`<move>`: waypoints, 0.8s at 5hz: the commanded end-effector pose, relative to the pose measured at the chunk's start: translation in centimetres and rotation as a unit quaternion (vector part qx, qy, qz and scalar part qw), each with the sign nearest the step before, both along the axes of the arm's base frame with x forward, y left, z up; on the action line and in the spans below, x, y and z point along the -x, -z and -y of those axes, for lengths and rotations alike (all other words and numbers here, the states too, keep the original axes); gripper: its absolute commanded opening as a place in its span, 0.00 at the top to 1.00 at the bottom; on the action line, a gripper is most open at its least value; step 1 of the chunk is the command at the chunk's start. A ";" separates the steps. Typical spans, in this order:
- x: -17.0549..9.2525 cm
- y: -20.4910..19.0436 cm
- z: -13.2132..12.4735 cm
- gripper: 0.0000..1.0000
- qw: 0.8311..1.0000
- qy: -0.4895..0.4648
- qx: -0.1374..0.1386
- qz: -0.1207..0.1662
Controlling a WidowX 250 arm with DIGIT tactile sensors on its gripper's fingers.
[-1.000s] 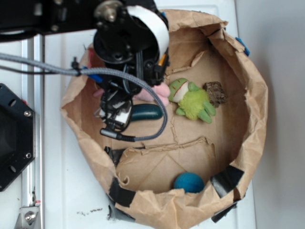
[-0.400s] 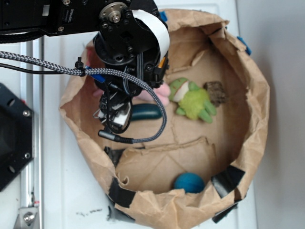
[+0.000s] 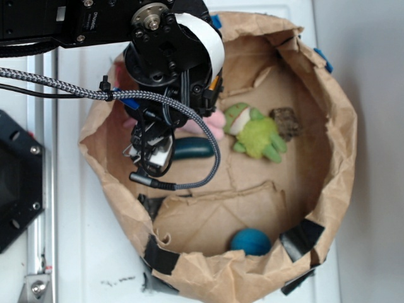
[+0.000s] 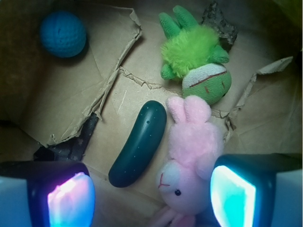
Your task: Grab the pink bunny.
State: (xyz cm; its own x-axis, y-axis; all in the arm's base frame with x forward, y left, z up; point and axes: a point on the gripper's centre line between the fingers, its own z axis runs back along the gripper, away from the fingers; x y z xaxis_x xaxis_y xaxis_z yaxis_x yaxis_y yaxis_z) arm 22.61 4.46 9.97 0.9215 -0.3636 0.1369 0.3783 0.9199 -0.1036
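Pink bunny (image 4: 189, 161) between spread end effector (image 4: 151, 194) fingers, dark green cucumber (image 4: 138, 143) beside it, green plush (image 4: 196, 59) at its ears

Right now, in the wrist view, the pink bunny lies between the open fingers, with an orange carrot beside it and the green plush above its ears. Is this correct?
Not fully. The wrist view shows that the thing beside the pink bunny is a dark green cucumber, not an orange carrot. The rest holds: the bunny lies between the open fingers of the gripper, with the green plush above its ears.
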 end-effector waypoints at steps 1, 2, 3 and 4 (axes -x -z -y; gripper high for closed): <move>-1.2 1.9 -1.6 0.00 1.000 -0.007 -0.020 -0.008; -1.1 3.5 -2.2 0.00 0.999 -0.003 -0.029 -0.022; -0.9 4.4 -2.3 0.00 0.999 -0.001 -0.028 -0.034; -0.8 5.0 -2.3 0.00 0.999 0.004 -0.032 -0.038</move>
State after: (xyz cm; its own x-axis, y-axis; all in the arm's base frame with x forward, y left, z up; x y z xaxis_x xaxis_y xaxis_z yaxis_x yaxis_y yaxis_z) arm 23.33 6.50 4.51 0.9183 -0.3950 0.0242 0.3955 0.9139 -0.0913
